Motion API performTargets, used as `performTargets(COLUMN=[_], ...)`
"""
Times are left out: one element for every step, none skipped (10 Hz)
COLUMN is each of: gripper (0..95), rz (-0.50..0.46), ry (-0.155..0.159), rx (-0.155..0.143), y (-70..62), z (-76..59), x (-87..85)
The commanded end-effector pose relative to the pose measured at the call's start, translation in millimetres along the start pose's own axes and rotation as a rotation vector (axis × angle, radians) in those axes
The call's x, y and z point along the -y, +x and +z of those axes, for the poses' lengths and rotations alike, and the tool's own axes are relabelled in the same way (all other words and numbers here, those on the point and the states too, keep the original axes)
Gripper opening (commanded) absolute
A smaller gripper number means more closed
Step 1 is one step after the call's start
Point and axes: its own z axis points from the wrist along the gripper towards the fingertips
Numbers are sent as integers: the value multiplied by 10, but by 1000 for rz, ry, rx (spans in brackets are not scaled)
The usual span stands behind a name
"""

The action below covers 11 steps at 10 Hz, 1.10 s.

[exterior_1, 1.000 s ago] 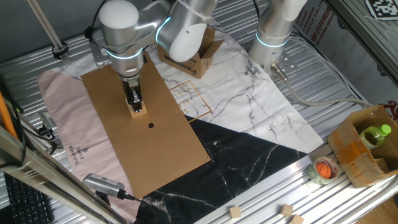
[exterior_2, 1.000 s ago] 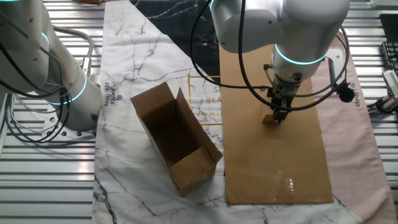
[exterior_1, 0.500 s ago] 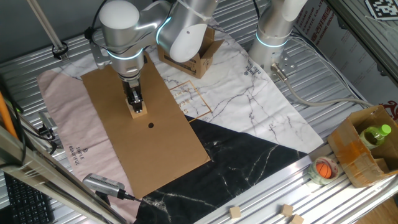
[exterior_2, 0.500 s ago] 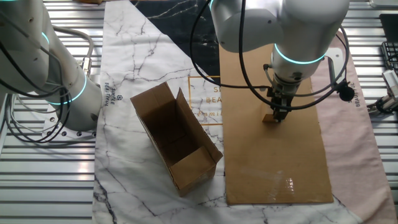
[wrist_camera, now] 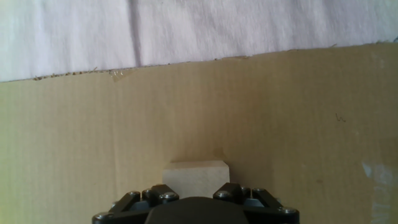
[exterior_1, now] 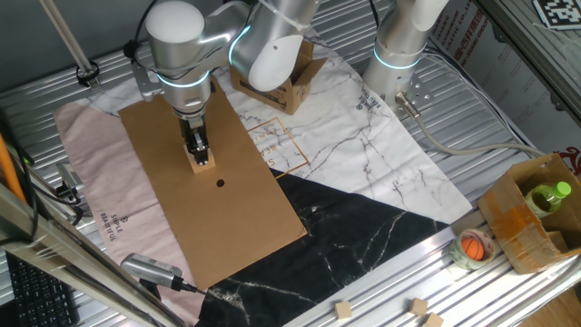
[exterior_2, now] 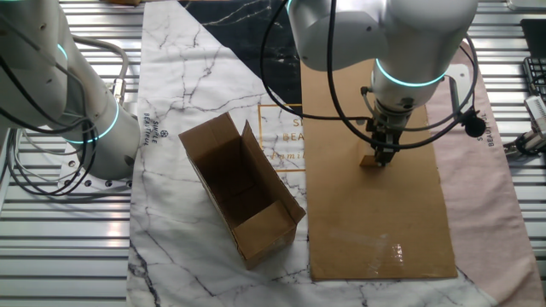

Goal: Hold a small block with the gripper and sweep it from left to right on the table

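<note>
My claw [exterior_1: 199, 156] points straight down, its fingers drawn in narrow around the block [exterior_1: 203, 164], which I grip at its sides. The block [exterior_2: 369, 161] sits on the cardboard sheet [exterior_1: 245, 218], near that sheet's middle, just short of a small dark spot [exterior_1: 221, 183]. From my hand camera the block [wrist_camera: 195, 178] shows as a pale face just ahead of my black fingers [wrist_camera: 158, 194], with the sheet's edge and pale cloth [wrist_camera: 186, 28] beyond it. The sheet lies on the table [exterior_1: 490, 109] over a marble-print cloth [exterior_1: 363, 145], which carries a gold-framed print [exterior_1: 281, 145] whose lettering is too small for me to read. The pink cloth [exterior_1: 91, 182] bears a short line of dark letters [exterior_1: 116, 222]; I cannot make out the words. At the far corner a black-and-white square marker [exterior_1: 556, 11] shows. An open box [exterior_2: 241, 188] stands beside the sheet.
</note>
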Motion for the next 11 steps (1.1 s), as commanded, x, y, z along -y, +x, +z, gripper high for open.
performTargets(gripper=[380, 380, 380, 380, 380, 380, 380, 380, 380, 380, 380], rz=[-1, -1, -1, 2, 2, 0, 0, 4, 3, 2, 0], ry=[1, 1, 1, -3, -3, 6, 6, -4, -4, 0, 2], rx=[0, 0, 1, 1, 1, 1, 1, 1, 2, 3, 3], y=[3, 3, 3, 5, 5, 3, 0, -4, -4, -5, -5], z=[3, 2, 1, 2, 1, 0, -2, -5, -5, -5, -6], x=[-8, -10, -16, -21, -27, -32, -38, -43, -45, -47, -47])
